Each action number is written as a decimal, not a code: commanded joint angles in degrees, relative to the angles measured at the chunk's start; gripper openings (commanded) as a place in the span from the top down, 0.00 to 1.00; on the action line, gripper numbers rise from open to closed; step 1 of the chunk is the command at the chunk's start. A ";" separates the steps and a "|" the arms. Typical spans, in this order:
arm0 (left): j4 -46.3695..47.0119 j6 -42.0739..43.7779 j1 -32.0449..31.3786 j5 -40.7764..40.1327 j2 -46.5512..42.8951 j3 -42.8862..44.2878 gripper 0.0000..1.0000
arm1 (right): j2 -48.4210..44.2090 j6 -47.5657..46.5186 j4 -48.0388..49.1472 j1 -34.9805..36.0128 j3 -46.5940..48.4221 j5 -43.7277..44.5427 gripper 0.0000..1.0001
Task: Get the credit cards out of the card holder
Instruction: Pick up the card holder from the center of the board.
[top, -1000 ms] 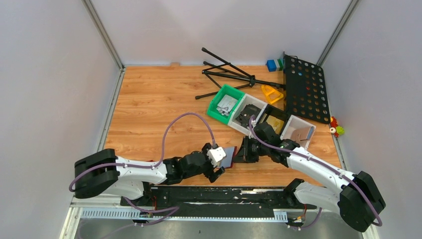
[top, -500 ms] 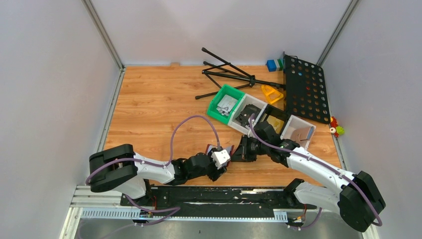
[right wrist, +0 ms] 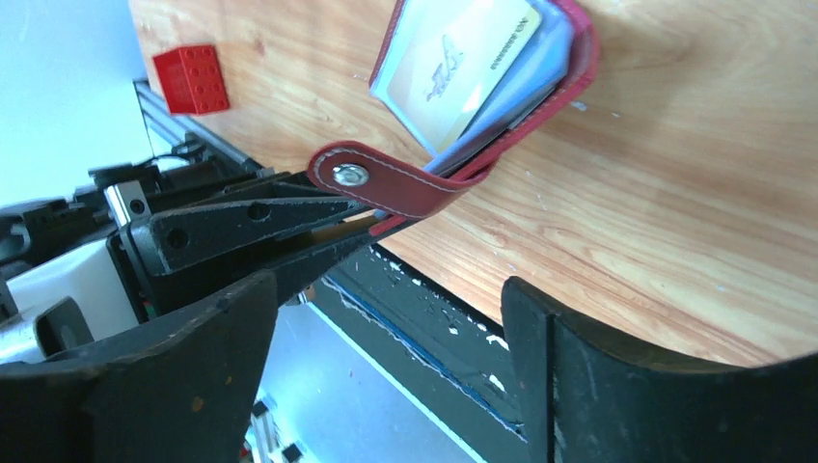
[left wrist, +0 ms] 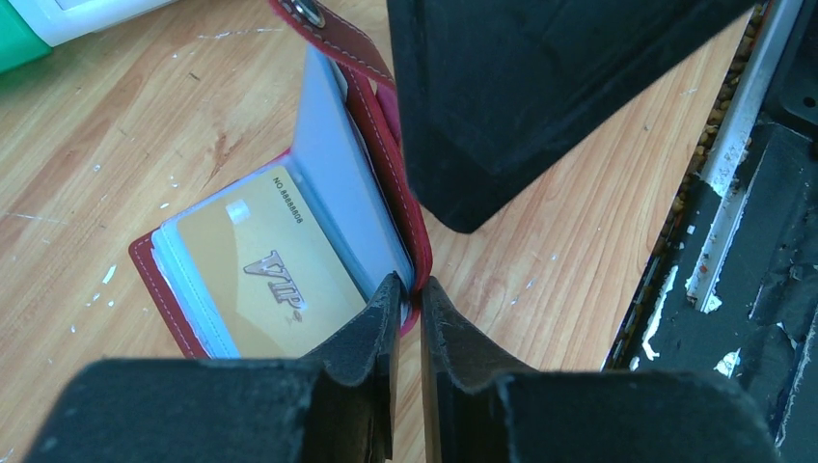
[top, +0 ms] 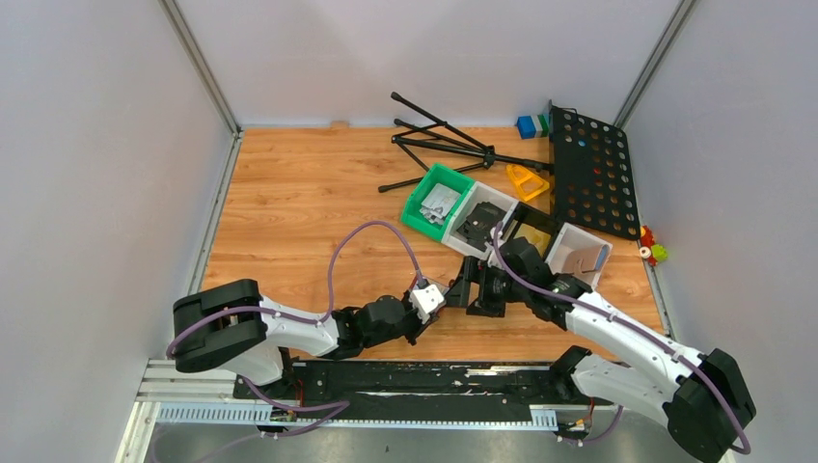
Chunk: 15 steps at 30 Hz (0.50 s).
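The dark-red card holder (left wrist: 154, 280) lies open on the wooden table near its front edge. One half rests flat with a gold VIP credit card (left wrist: 256, 280) in its clear pocket. The other flap (left wrist: 338, 174) stands upright, and my left gripper (left wrist: 407, 289) is shut on that flap's red lower edge. The snap tab (right wrist: 386, 183) hangs out toward the right wrist camera. My right gripper (right wrist: 386, 318) stands open just beside the tab, with nothing between its fingers. In the top view both grippers (top: 446, 289) (top: 470, 287) meet over the holder and hide it.
A small red studded brick (right wrist: 193, 79) sits on the table beyond the holder. A green bin (top: 436, 201) and white bins (top: 579, 253) stand behind the arms, with a folded black stand (top: 439, 145) and a perforated black board (top: 590, 172) farther back. The black front rail (left wrist: 752, 241) runs close by.
My left gripper came in from the left and shut on the holder's upright flap. My right gripper, which was shut, opened and drew back slightly.
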 commanded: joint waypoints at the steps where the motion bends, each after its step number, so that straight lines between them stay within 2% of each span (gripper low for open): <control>1: 2.97 -1.38 -0.28 0.53 0.37 0.15 0.82 | -2.32 1.25 -3.83 0.05 0.83 7.18 0.11; 8: 3.38 -1.48 -0.28 1.14 0.98 0.21 0.80 | -1.02 11.81 -7.06 -0.08 2.03 17.61 0.09; 12: 3.68 -1.91 -0.28 1.84 1.62 0.35 0.80 | 0.59 14.19 0.31 0.00 0.73 14.57 0.11; 15: 3.75 -1.92 -0.28 2.05 1.70 0.50 0.79 | 4.05 13.36 0.81 -0.03 2.06 12.81 0.14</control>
